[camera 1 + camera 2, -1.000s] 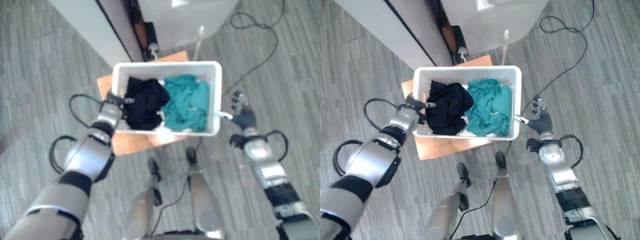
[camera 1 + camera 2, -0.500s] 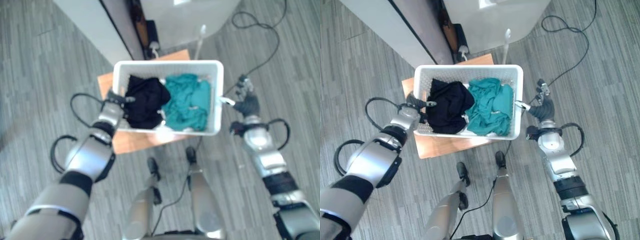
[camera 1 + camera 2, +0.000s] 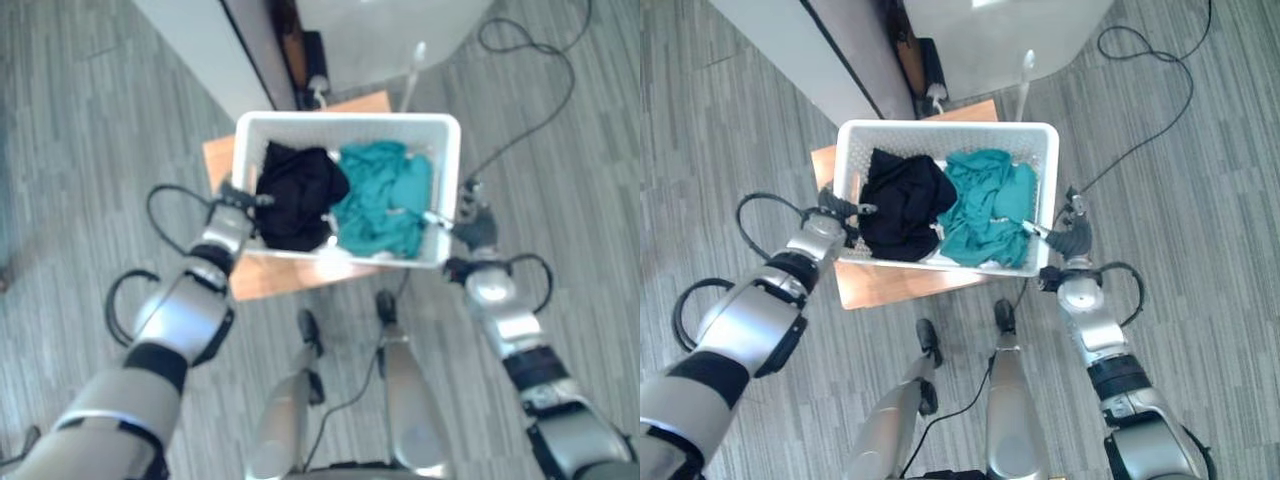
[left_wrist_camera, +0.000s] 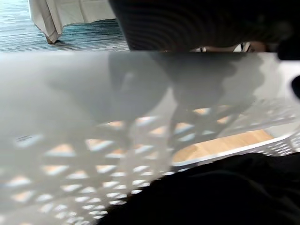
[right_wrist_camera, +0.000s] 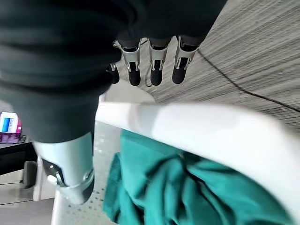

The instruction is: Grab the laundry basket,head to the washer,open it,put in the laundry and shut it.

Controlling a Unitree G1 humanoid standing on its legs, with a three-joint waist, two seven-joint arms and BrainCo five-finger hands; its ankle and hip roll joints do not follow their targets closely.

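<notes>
— Where is the basket?

— The white perforated plastic laundry basket (image 3: pixel 946 135) sits on a low wooden table (image 3: pixel 890 283), on grey striped carpet floor (image 3: pixel 730 150). Inside it, a black crumpled garment (image 3: pixel 902 205) lies toward the robot's left and a teal crumpled garment (image 3: pixel 990 205) toward its right, the two touching in the middle.

— And the hands?

— One at each short end. The left hand (image 3: pixel 836 209) is against the basket's left wall at the rim; its wrist view has the wall (image 4: pixel 93 140) right up close, and I cannot tell how its fingers stand. The right hand (image 3: pixel 1068 232) is at the basket's right rim: in its wrist view the dark-tipped fingers (image 5: pixel 157 72) hang down outside the white rim (image 5: pixel 197 126) while the silver thumb (image 5: pixel 68 178) reaches inside beside the teal cloth, so the rim sits unpinched between them.

— What's behind?

— A large white appliance (image 3: pixel 990 40) past the table, a grey panel (image 3: pixel 790 50) to its left, and a black cable (image 3: pixel 1150 75) across the carpet.
</notes>
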